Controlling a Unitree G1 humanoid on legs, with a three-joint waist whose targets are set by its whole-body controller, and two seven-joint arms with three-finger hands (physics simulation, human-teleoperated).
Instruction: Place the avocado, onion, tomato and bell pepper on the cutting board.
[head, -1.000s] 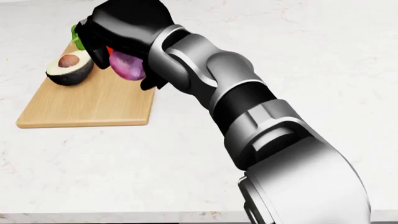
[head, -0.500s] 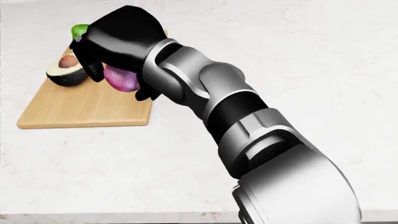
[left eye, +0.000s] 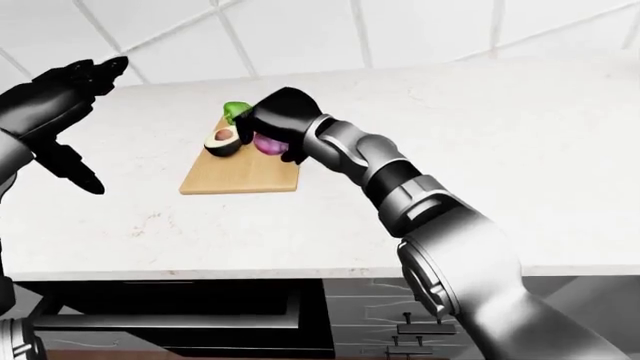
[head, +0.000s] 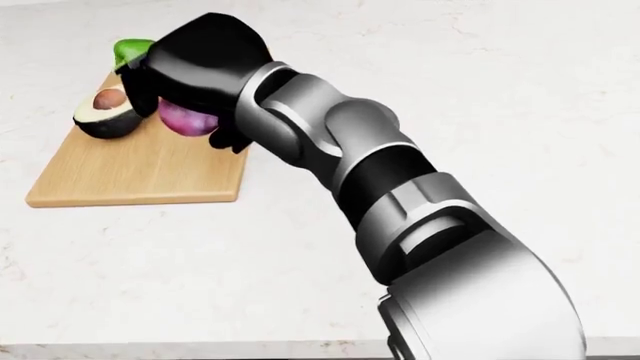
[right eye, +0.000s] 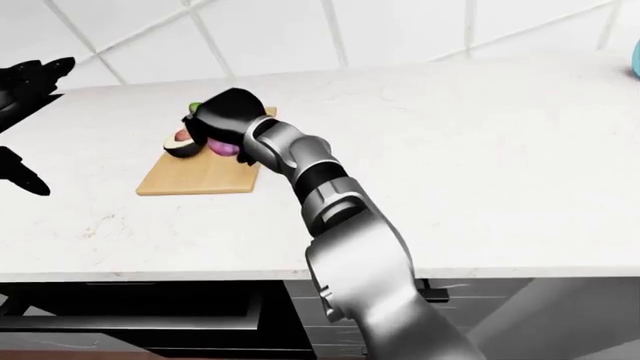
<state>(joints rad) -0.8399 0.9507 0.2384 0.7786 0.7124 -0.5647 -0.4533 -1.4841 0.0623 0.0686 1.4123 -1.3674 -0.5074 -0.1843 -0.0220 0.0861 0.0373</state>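
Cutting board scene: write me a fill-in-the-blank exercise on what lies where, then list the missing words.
1. The halved avocado lies on the wooden ____.
2. The right robot hand is over the purple ____.
3. The bell pepper peeking out past that hand is ____ in colour.
4. The left robot hand hangs above the counter, holding ____.

Missing words: cutting board; onion; green; nothing

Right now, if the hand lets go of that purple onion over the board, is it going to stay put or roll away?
The onion looks round and smooth, so it may roll a little. The cutting board is flat with no rim, so nothing would stop it at the edge. The avocado half lies close on its left and might block it that way.
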